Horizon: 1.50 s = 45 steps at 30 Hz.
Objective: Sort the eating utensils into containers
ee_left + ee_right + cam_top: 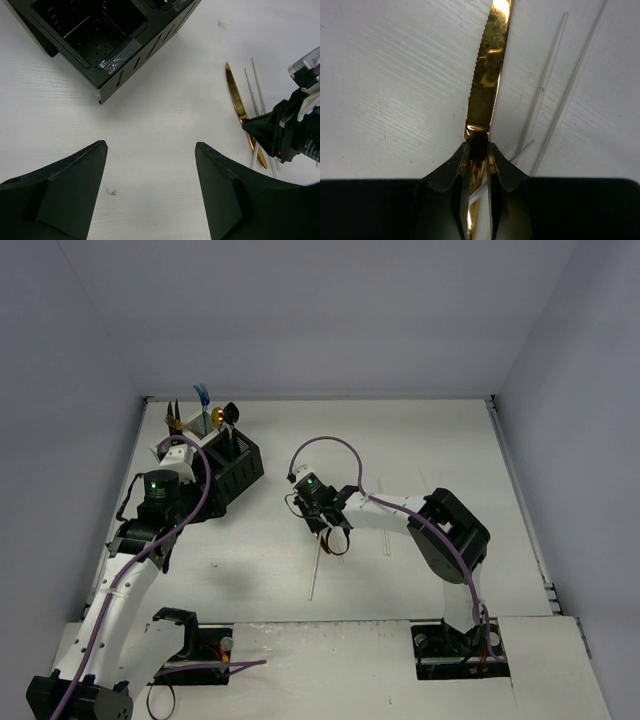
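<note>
Several utensils (230,412) stood in the containers (235,470) at upper left; mid-frame the right gripper (479,150) clenched the gold knife (487,75), clear pieces (542,90) remaining; left gripper (151,146) spread, empty

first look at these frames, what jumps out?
The right claw is shut on a gold knife at mid-table, with the serrated blade pointing away from it. Next come the mesh bins at the far left, where blue, gold and black utensils stand in the back ones. The left claw hangs open over bare table beside a black bin.
</note>
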Motion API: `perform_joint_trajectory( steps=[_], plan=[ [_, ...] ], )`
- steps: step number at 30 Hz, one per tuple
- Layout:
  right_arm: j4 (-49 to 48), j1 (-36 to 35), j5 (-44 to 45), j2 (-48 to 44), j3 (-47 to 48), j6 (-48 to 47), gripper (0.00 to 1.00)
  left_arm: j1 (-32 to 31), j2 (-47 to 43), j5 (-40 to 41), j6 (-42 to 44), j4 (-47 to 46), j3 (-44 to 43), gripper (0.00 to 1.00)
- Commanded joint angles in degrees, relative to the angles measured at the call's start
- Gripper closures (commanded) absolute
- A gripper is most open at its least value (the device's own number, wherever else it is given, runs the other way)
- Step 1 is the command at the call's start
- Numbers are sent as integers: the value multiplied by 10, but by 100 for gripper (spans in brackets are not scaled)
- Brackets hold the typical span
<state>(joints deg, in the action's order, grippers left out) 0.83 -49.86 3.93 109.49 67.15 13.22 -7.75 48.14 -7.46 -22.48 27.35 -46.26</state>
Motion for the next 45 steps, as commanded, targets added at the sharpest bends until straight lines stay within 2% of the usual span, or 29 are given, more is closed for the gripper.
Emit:
perform_joint_trajectory(
  steps=[1, 8, 23, 36, 41, 45],
  plan=[
    [11, -1, -21, 15, 28, -15, 100, 5, -3, -3, 9, -22, -5, 32],
    [-2, 1, 3, -10, 56, -32, 100, 7, -2, -3, 7, -25, -3, 32],
    [-77, 33, 33, -81, 47, -76, 100, 9, -3, -15, 2, -34, 1, 32],
    [-106, 60, 51, -138, 56, -145, 100, 9, -7, -82, -4, -86, 8, 32],
    [-107, 54, 19, -181, 33, -145, 100, 7, -7, -125, -61, -132, 1, 32],
    [-112, 27, -26, -252, -2, -149, 100, -2, 0, -199, -165, -247, 1, 32]
  ],
)
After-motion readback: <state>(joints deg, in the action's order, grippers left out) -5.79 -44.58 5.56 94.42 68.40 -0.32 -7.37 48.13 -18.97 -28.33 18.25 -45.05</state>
